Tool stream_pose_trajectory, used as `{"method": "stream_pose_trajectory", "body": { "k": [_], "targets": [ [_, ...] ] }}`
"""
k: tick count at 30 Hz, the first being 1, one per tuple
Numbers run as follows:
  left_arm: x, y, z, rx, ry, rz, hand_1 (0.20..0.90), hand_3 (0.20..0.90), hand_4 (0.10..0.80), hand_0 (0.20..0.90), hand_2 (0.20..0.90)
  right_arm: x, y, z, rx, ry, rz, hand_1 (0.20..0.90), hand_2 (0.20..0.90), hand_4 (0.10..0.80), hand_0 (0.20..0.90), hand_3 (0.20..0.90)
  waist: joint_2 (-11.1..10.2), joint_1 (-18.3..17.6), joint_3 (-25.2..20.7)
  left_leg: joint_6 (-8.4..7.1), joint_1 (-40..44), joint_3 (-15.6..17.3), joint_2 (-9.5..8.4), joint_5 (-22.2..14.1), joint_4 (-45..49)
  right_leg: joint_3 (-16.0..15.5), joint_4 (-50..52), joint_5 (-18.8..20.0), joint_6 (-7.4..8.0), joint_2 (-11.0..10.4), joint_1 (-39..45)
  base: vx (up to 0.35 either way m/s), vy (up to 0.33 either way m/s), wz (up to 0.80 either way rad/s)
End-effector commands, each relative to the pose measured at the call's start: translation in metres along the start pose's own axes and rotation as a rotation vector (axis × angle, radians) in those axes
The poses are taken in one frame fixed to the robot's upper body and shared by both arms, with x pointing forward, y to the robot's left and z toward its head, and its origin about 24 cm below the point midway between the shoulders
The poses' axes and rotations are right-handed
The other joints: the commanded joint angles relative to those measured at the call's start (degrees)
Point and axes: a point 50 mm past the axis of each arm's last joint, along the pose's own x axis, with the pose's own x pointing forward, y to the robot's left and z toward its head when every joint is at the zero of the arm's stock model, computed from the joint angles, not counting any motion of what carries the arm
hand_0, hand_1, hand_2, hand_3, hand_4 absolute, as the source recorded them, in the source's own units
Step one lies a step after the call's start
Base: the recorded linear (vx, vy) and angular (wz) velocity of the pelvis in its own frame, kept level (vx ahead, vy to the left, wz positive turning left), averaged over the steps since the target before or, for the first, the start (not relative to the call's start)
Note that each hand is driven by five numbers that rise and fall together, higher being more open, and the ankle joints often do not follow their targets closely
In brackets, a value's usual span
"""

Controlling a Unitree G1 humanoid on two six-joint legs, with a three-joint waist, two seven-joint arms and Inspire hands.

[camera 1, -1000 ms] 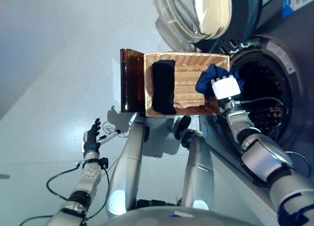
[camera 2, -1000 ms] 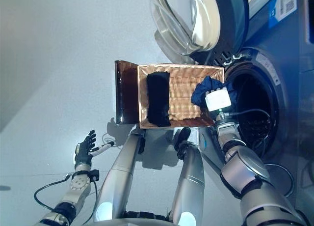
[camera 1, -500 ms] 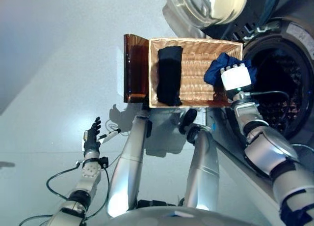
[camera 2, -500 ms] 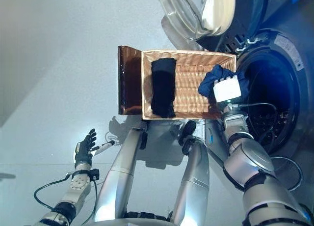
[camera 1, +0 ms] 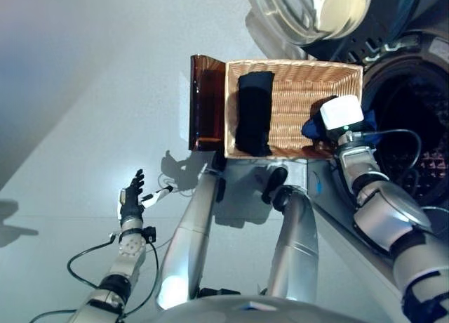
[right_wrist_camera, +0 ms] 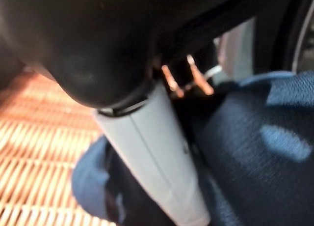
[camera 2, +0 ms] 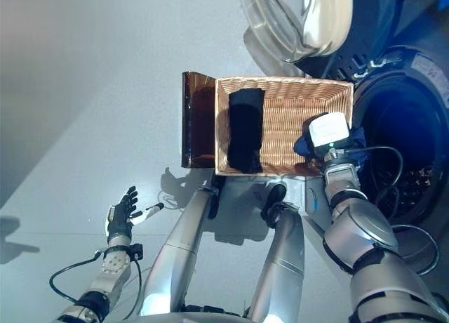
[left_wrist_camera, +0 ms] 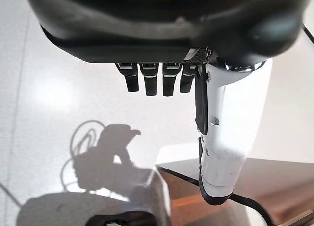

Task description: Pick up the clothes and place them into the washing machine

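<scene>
Left hand (camera 1: 130, 202) hanging low at the left side, fingers straight, holding nothing. Right hand (right_wrist_camera: 147, 137) reaching forward with arm extended, fingers closing on blue cloth (right_wrist_camera: 245, 137).

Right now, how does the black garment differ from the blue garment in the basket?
The black garment lies flat and folded in a long strip near the left end of the basket, untouched; the blue garment is bunched up at the right end, by the washing machine drum, with the right hand closing on it. The left hand hangs open, away from both garments. Both garments are dark cloth.
</scene>
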Motion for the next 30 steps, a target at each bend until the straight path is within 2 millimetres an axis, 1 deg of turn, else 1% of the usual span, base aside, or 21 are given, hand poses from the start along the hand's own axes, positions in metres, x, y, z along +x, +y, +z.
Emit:
{"method": "stream_pose_trajectory", "body": {
  "k": [1,8,10,13,15,16,17,18,20,21,22,23,24,25,26,27,29,30],
  "targets": [
    [-0.008,0.017,-0.008,0.021,-0.014,0.043,0.900,0.900,0.800,0.900,0.900,0.004,-0.005,-0.048,-0.111,0.119,-0.023,0.200,0.200,0.300,0.200,0.200,1.6,-0.4,-0.6,-3.85,2.6,-0.3,0.32,1.7,-8.0,-2.1,-5.7,1.8,-4.05,2.1,4.1,0.000,0.000,0.00],
    [-0.012,0.015,-0.015,0.048,0.015,0.002,0.900,0.900,0.800,0.900,0.900,0.007,-0.010,-0.047,-0.108,0.127,-0.027,0.200,0.200,0.300,0.200,0.200,1.5,-0.1,-1.2,-4.11,8.3,-0.4,0.91,3.5,-13.3,-2.8,-11.5,3.9,-3.24,2.6,10.0,0.022,-0.009,-0.02],
    [-0.014,0.016,-0.017,0.059,0.024,-0.008,0.900,0.900,0.800,0.900,0.900,0.009,-0.013,-0.049,-0.073,0.151,-0.033,0.200,0.200,0.300,0.200,0.200,1.6,0.0,-1.6,-4.21,10.8,-0.4,1.14,4.3,-15.8,-3.1,-14.2,4.9,-2.90,2.8,12.6,0.067,-0.020,-0.04],
    [-0.016,0.015,-0.022,0.085,0.044,-0.029,0.900,0.900,0.800,0.900,0.900,0.009,-0.013,-0.045,0.003,0.177,-0.034,0.200,0.200,0.300,0.200,0.200,1.7,0.2,-2.2,-4.31,15.3,-0.4,1.27,5.5,-19.4,-3.7,-18.6,6.4,-2.23,3.0,17.4,0.078,-0.008,-0.10],
    [-0.019,0.014,-0.025,0.095,0.056,-0.045,0.900,0.900,0.800,0.900,0.900,0.008,-0.011,-0.039,0.131,0.212,-0.033,0.200,0.200,0.300,0.200,0.200,2.0,0.2,-2.5,-4.25,18.4,-0.3,1.30,6.3,-21.9,-4.2,-21.7,7.4,-1.73,3.1,21.0,0.081,0.006,-0.14],
    [-0.020,0.014,-0.026,0.098,0.061,-0.049,0.900,0.900,0.800,0.900,0.900,0.008,-0.012,-0.035,0.228,0.238,-0.041,0.200,0.200,0.300,0.200,0.200,2.3,0.2,-2.7,-4.26,20.0,-0.3,1.37,6.9,-23.5,-4.3,-23.9,8.3,-1.40,3.1,22.8,-0.017,0.040,-0.10],
    [-0.022,0.014,-0.029,0.103,0.072,-0.056,0.900,0.900,0.800,0.900,0.900,0.008,-0.010,-0.029,0.284,0.239,-0.041,0.200,0.200,0.300,0.200,0.200,2.7,0.2,-2.7,-3.98,21.0,0.2,1.55,9.2,-25.3,-5.0,-26.1,10.6,-1.64,3.0,23.8,-0.037,0.039,-0.06],
    [-0.023,0.015,-0.031,0.110,0.082,-0.058,0.900,0.900,0.800,0.900,0.900,0.007,-0.009,-0.026,0.301,0.239,-0.035,0.200,0.200,0.300,0.200,0.200,3.0,0.1,-2.6,-3.99,22.2,0.2,1.56,9.4,-26.1,-5.2,-27.1,10.9,-1.49,3.1,25.1,-0.045,0.040,-0.02],
    [-0.026,0.014,-0.036,0.121,0.105,-0.069,0.900,0.900,0.800,0.900,0.900,0.007,-0.010,-0.018,0.431,0.250,-0.041,0.200,0.200,0.300,0.200,0.200,3.6,-0.1,-2.7,-4.05,24.1,0.2,1.20,9.9,-27.4,-5.0,-29.3,11.8,-1.13,3.0,27.3,0.054,0.029,-0.05],
    [-0.029,0.013,-0.040,0.131,0.117,-0.078,0.900,0.900,0.800,0.900,0.900,0.006,-0.009,-0.008,0.573,0.259,-0.034,0.200,0.200,0.300,0.200,0.200,3.9,-0.3,-2.9,-3.98,25.2,0.4,1.14,10.1,-28.3,-4.9,-30.5,12.4,-0.87,3.0,28.3,0.064,0.034,-0.09],
    [-0.030,0.013,-0.041,0.122,0.122,-0.077,0.900,0.900,0.800,0.900,0.900,0.005,-0.010,0.001,0.673,0.268,-0.040,0.200,0.200,0.300,0.200,0.200,4.2,-0.5,-3.2,-3.97,25.9,0.5,1.16,10.2,-28.8,-5.0,-31.1,12.7,-0.68,3.0,28.8,0.059,0.033,-0.12],
    [-0.032,0.014,-0.043,0.123,0.128,-0.077,0.900,0.900,0.800,0.900,0.900,0.004,-0.010,0.011,0.833,0.281,-0.035,0.200,0.200,0.300,0.200,0.200,4.5,-0.7,-3.4,-3.94,26.3,0.6,1.22,10.3,-29.3,-4.9,-31.5,12.8,-0.55,2.9,29.2,0.052,0.033,-0.11],
    [-0.035,0.014,-0.046,0.124,0.141,-0.082,0.900,0.900,0.800,0.900,0.900,0.000,-0.006,0.017,0.929,0.300,-0.024,0.200,0.200,0.300,0.200,0.200,4.7,-0.9,-3.5,-3.90,27.1,0.7,1.26,10.4,-29.5,-4.7,-31.7,13.0,-0.46,2.9,29.8,0.036,0.026,-0.07],
    [-0.035,0.014,-0.046,0.125,0.141,-0.082,0.900,0.900,0.800,0.900,0.900,0.000,-0.006,0.017,0.929,0.300,-0.024,0.200,0.200,0.300,0.200,0.200,4.7,-0.9,-3.5,-3.90,27.1,0.7,1.26,10.4,-29.5,-4.7,-31.7,13.0,-0.46,2.9,29.8,0.052,0.047,0.01],
    [-0.039,0.016,-0.051,0.123,0.162,-0.079,0.900,0.900,0.800,0.900,0.900,-0.004,-0.006,0.030,1.175,0.336,-0.026,0.200,0.200,0.300,0.200,0.200,5.1,-1.4,-3.9,-3.77,27.7,1.0,1.01,10.4,-29.9,-4.5,-32.1,13.2,-0.30,2.8,30.3,0.043,0.043,0.02],
    [-0.041,0.016,-0.054,0.126,0.174,-0.082,0.900,0.900,0.800,0.900,0.900,-0.009,0.001,0.035,1.245,0.363,-0.002,0.200,0.200,0.300,0.200,0.200,5.3,-1.5,-4.0,-3.70,28.1,1.0,0.97,10.3,-29.9,-4.3,-32.0,13.1,-0.32,2.8,30.5,0.059,0.052,-0.01],
    [-0.044,0.018,-0.057,0.126,0.184,-0.079,0.900,0.900,0.800,0.900,0.900,-0.012,-0.002,0.047,1.462,0.384,0.002,0.200,0.200,0.300,0.200,0.200,5.6,-1.7,-4.4,-3.58,28.3,1.3,0.78,10.2,-29.9,-4.0,-32.0,13.1,-0.25,2.6,30.6,0.033,0.035,-0.07],
    [-0.044,0.019,-0.058,0.130,0.191,-0.081,0.900,0.900,0.800,0.900,0.900,-0.015,0.002,0.050,1.517,0.414,0.012,0.200,0.200,0.300,0.200,0.200,5.7,-1.9,-4.6,-3.47,28.4,1.4,0.71,10.0,-29.7,-3.9,-31.7,13.0,-0.25,2.6,30.6,0.025,0.035,-0.04]
  ]
}}
